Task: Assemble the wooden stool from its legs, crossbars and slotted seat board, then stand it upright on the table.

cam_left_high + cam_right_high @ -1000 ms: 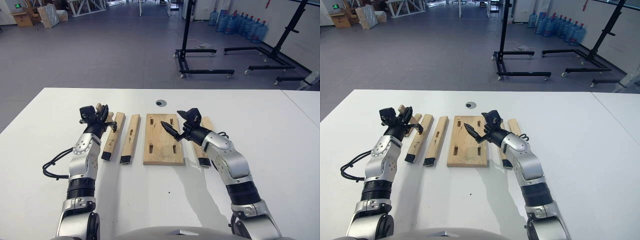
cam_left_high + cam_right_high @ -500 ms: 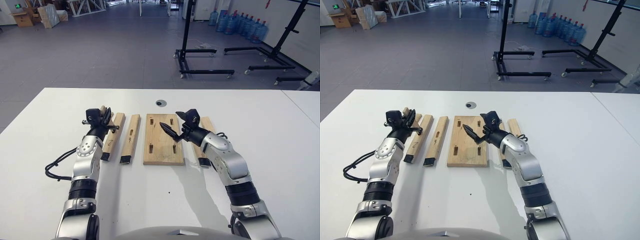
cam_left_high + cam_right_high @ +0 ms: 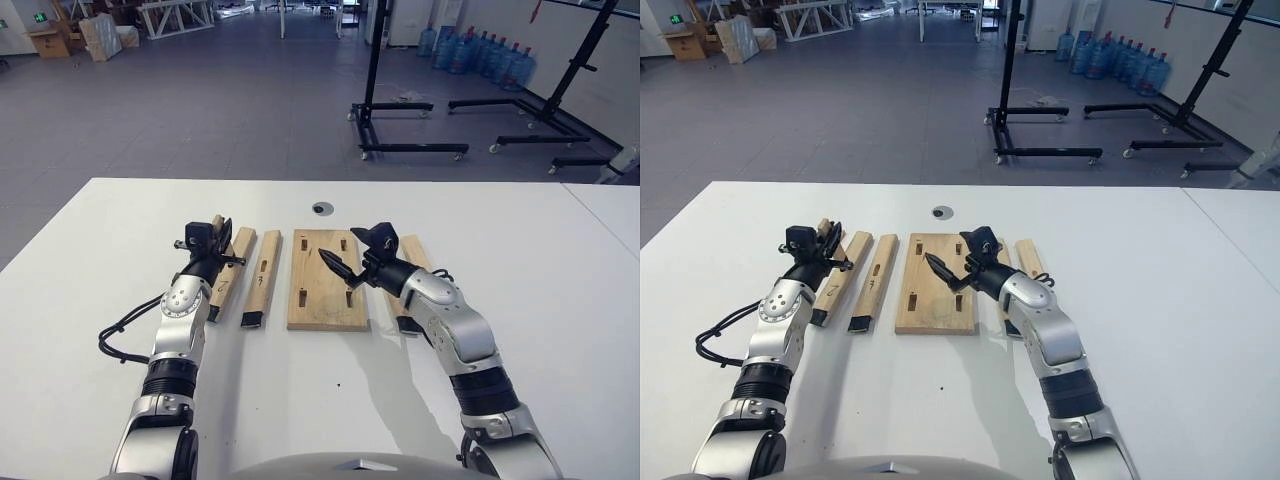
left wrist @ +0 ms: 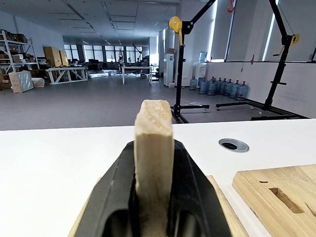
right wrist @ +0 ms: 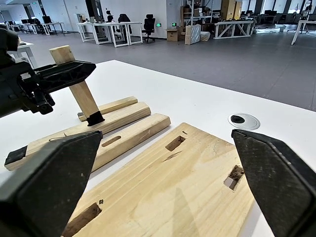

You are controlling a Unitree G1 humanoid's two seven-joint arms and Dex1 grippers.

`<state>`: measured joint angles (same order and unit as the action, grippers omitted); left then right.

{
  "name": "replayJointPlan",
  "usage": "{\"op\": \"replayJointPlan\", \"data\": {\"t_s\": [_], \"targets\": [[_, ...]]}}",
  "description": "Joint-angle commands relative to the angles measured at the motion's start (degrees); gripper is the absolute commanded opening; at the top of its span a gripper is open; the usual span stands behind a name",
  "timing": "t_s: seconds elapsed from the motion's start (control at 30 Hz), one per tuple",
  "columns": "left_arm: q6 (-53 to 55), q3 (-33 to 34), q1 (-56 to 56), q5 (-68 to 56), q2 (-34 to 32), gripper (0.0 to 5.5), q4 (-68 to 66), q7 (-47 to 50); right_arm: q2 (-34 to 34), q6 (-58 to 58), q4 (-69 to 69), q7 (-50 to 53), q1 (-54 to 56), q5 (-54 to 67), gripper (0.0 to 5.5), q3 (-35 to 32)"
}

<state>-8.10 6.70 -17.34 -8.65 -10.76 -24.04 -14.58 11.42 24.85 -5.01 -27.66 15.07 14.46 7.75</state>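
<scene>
Swung rightward, left jaws clamp pale, black-tipped crossbar (image 5: 83, 96); right jaws gape above seat board (image 3: 320, 305).

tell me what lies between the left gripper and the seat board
Two flat wooden legs, side by side: the outer leg nearest the left gripper, shut on a wooden stick, and the inner leg nearest the seat board. Left eye view shows it.

Both head views look forward and down from above the near edge of the desk (image 3: 560, 280), sharing almost one scene. The left wrist view sits low, close behind the left gripper (image 4: 154, 148) and its clamped crossbar (image 4: 154, 123), facing the far edge. The right wrist view faces the far-left corner; both wrist views share the seat board (image 5: 187, 182).
</scene>
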Motion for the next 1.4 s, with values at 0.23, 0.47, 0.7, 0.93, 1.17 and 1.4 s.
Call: {"op": "replayJointPlan", "data": {"t_s": [0.23,0.47,0.7,0.93,1.17,1.4], "targets": [[6.9,-2.6,2.5,1.9,-0.3,0.39,-4.2,-1.0,-0.1,-0.6,-0.4,0.3,-0.3,-0.6,4.81,0.6],[6.8,-2.6,2.3,1.6,-0.1,1.07,-5.1,-0.3,-0.5,-0.6,-0.3,0.4,-0.2,-0.7,4.81,0.7],[7.4,-1.2,2.1,0.4,-0.1,2.04,-2.8,0.1,-0.8,-0.5,-0.1,0.2,0.1,-0.9,4.81,0.6],[15.9,0.7,1.9,-0.6,-2.0,2.68,16.9,2.9,-1.2,-0.5,0.2,0.3,0.6,-1.0,4.81,0.5],[34.7,1.4,-10.6,-2.4,-5.7,2.68,38.6,5.6,-1.7,-0.6,0.3,0.5,0.7,-1.0,4.81,0.6],[41.0,-1.2,-24.4,0.1,-6.1,2.68,29.2,6.9,-2.0,-0.7,0.7,0.7,1.3,-1.2,4.81,0.6]]}}
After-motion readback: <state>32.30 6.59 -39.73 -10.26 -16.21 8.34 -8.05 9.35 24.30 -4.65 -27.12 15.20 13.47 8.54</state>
